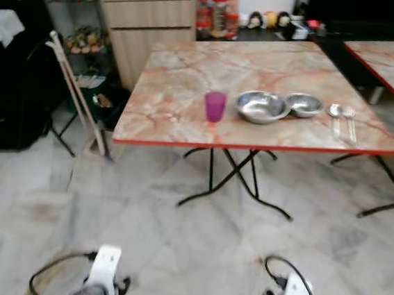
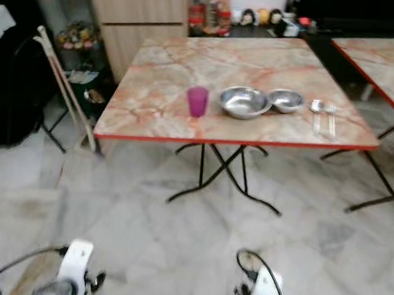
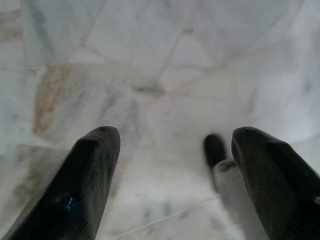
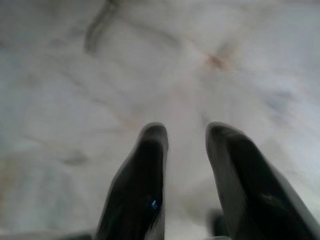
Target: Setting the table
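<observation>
Now, purple cup (image 1: 215,106) stands upright beside two steel bowls (image 1: 262,105).

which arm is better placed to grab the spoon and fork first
Right, probably. The spoon and fork lie at the table's right end. Both grippers hang low, open and empty, over the floor.

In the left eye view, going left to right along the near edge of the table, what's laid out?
Purple cup → large steel bowl → small steel bowl → spoon → fork, all on the marble-pattern table.
</observation>
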Tool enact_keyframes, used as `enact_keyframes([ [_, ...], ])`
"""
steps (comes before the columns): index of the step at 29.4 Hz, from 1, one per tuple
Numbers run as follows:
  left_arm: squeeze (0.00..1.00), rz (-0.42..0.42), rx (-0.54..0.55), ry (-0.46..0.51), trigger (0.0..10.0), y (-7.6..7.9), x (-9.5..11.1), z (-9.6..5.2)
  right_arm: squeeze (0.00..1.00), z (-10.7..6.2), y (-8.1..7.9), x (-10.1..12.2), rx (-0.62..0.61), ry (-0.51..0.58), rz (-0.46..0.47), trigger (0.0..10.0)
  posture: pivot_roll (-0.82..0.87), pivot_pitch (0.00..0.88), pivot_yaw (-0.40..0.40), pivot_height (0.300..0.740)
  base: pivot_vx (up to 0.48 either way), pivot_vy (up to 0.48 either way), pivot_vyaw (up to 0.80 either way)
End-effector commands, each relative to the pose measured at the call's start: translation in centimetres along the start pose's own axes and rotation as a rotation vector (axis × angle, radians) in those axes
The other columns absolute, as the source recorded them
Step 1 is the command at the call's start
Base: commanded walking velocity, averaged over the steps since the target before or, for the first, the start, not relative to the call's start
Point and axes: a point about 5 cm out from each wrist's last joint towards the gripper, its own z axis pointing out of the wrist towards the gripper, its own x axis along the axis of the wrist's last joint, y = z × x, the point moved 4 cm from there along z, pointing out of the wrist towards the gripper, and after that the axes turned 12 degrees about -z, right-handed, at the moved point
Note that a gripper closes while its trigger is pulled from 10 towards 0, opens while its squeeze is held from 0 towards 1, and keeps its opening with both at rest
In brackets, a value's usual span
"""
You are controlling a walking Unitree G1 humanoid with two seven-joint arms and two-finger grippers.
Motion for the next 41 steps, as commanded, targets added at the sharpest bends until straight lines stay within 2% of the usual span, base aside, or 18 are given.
enact_keyframes([
  [1,0.00,0.004,-0.013,0.016,10.0,0.62,0.68,0.19,0.00,-0.22,1.13,-0.71,-0.025,-0.022,-0.006,10.0,-0.04,0.000,0.065,0.740,0.416,0.000,0.00],
  [9,0.00,0.004,-0.016,0.014,10.0,0.71,0.53,0.17,0.00,-0.22,1.12,-0.88,-0.020,-0.036,-0.014,10.0,-0.05,0.000,0.061,0.740,0.415,0.000,-0.32],
  [25,0.00,0.025,-0.018,-0.004,10.0,0.56,-0.02,0.07,0.00,-0.33,1.13,-1.24,-0.015,-0.042,-0.038,10.0,-0.05,0.000,0.064,0.740,0.388,0.000,0.00],
  [41,0.00,0.000,-0.006,0.003,10.0,0.30,-0.17,-0.01,0.00,-0.29,0.82,-1.21,-0.009,-0.044,-0.048,10.0,-0.04,0.000,0.055,0.740,0.000,0.000,0.00],
])
